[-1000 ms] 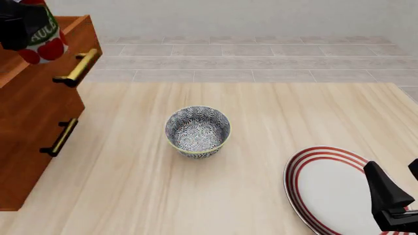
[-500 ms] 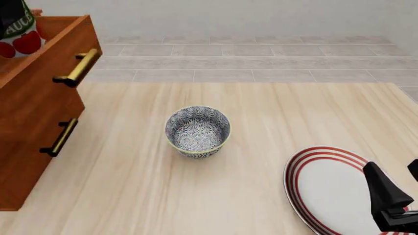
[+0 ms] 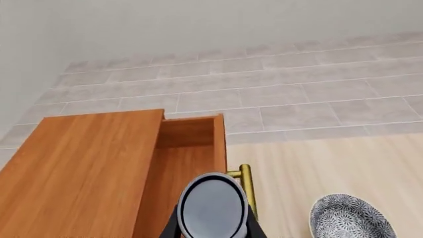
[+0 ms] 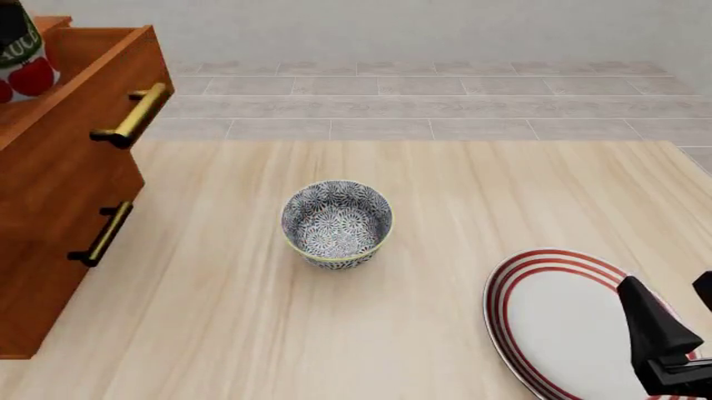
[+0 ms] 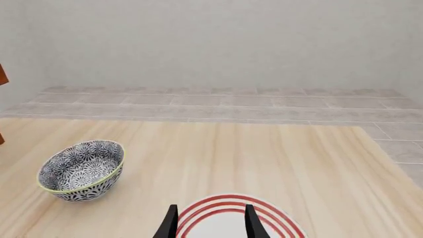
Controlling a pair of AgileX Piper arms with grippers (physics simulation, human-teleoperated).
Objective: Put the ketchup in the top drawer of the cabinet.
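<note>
Even, diffuse light is filling all three rendered views, with no glare showing. Only a faint soft shadow is lying beneath the bowl [image 4: 336,223] on the table [image 4: 445,208]. Edges are staying sharp, undistorted and noise-free throughout.

- The ketchup [image 4: 20,52], at the front view's top-left corner above the open top drawer [image 4: 95,79], has moved farther left and toward the frame's edge than a second ago; less of its red label now shows.
- The dark body of the left arm that overlapped the can a second ago has mostly left the front view.
- The left gripper [image 3: 213,229] still grips the can.
</note>
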